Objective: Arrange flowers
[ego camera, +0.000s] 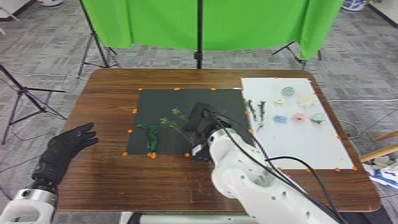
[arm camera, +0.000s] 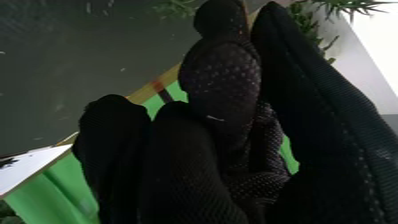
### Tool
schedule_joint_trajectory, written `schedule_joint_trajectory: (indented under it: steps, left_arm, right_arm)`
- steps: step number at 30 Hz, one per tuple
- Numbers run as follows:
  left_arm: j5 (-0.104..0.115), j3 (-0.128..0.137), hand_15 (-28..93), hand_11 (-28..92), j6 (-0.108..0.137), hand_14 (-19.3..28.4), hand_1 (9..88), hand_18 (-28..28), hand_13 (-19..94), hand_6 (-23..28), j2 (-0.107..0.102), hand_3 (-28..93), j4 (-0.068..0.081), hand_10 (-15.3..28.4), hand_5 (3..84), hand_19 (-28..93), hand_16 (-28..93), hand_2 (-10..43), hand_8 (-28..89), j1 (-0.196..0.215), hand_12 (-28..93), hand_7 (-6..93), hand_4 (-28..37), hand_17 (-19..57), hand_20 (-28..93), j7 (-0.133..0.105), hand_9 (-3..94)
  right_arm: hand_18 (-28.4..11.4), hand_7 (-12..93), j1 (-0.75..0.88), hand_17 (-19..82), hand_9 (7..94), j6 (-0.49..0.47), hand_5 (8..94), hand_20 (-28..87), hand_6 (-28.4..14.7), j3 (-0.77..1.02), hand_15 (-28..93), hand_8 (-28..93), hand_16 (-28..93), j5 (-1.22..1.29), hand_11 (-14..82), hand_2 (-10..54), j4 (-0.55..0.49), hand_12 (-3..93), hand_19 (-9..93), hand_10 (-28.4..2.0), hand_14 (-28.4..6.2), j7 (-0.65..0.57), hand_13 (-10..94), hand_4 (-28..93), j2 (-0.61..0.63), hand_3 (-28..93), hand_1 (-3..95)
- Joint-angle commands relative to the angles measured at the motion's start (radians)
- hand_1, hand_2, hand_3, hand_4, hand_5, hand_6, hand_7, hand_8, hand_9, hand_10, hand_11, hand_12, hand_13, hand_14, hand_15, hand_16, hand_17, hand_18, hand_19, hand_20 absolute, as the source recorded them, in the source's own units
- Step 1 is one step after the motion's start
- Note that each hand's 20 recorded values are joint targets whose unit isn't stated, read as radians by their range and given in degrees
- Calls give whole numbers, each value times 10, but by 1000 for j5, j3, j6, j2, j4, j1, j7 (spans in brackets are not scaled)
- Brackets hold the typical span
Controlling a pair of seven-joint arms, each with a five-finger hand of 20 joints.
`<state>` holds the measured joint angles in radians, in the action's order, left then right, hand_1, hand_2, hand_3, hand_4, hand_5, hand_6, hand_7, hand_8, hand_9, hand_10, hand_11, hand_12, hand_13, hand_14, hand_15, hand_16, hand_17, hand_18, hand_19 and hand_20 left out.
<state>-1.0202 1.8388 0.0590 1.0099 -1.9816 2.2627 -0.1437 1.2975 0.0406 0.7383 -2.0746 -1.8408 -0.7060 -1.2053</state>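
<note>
In the head view my right hand (ego camera: 201, 127) is over the dark mat (ego camera: 178, 96), close beside two green sprigs (ego camera: 169, 121) whose thin stems slant toward it. A dark green bundle (ego camera: 151, 136) lies on the mat's left part. My left hand (ego camera: 64, 149) is above the table's left edge, relaxed and holding nothing. In the right wrist view, the black glove of my right hand (arm camera: 218, 75) has spiky green leaves (arm camera: 346, 6) and a leafy stem (arm camera: 306, 22) behind it; whether it holds a stem is hidden.
On the white sheet (ego camera: 306, 147) to the right lie pink (ego camera: 298, 117), blue (ego camera: 280, 119) and pale flower heads, with narrow green sprigs (ego camera: 261, 110) at its left side. Orange tape pieces mark the mat and sheet edges. A green cloth (ego camera: 258, 25) hangs behind the wooden table (ego camera: 107, 100).
</note>
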Motion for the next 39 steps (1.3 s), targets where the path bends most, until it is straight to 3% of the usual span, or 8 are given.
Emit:
schedule_joint_trajectory:
  steps: [1, 16, 30, 39]
  left_arm:
    - [-17, 3, 202, 164, -21, 188, 259, 145, 374, 61, 3, 664, -1, 139, 456, 117, 14, -8, -56, 4, 114, 74, -198, 99, 195, 18, 434]
    - [-20, 14, 200, 162, -29, 189, 261, 145, 371, 62, 11, 660, -5, 140, 452, 117, 15, -6, -55, 14, 114, 72, -196, 97, 194, 24, 431]
    - [-38, 13, 199, 162, -56, 190, 260, 145, 370, 62, 10, 662, -3, 140, 452, 117, 16, -7, -54, 3, 115, 70, -196, 95, 193, 44, 431]
    - [-39, 16, 197, 160, -63, 190, 260, 145, 368, 62, 13, 661, -4, 140, 451, 116, 16, -7, -54, 7, 114, 70, -196, 94, 192, 49, 429]
  right_arm:
    - [-127, 214, 10, 752, 937, 5, 893, 587, -41, -15, 736, 180, 313, -6, 465, -95, 8, 256, 932, -105, -7, -4, 937, -62, -10, 536, 578]
    - [-123, 214, 47, 754, 937, 13, 894, 575, -42, 15, 734, 181, 302, -25, 464, -95, 5, 252, 932, -106, -9, -14, 937, -64, 0, 541, 577]
    - [-118, 210, 28, 752, 937, 27, 892, 558, -41, 1, 723, 175, 291, 43, 455, -95, 22, 248, 932, -107, -10, -8, 937, -62, -13, 545, 568]
    - [-114, 204, 21, 751, 937, 34, 888, 540, -42, -3, 714, 167, 286, 82, 445, -95, 38, 248, 932, -109, -10, -3, 937, -59, -18, 539, 557]
